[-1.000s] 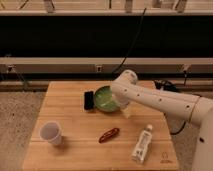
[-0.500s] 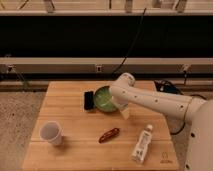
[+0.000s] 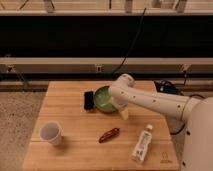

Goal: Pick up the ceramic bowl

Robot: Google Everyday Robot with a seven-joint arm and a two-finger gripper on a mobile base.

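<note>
Bowl [image 3: 102,98]: green, rear centre of table [image 3: 70,117].
Gripper [image 3: 123,113]: at bowl's right rim; cannot tell its grip.
Left: black block [image 3: 89,100] just beside bowl.
Front: red object [image 3: 108,134], cup [image 3: 51,133], bottle [image 3: 142,143], all apart.

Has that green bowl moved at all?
No. The ceramic bowl stays touching the black object; the gripper sits at the bowl's near edge.

I can read no text; the label on the bottle [image 3: 142,144] and the corner mark [image 3: 163,155] on the table [image 3: 70,107] are illegible. The gripper [image 3: 122,112] is at the rim of the bowl [image 3: 102,98].
</note>
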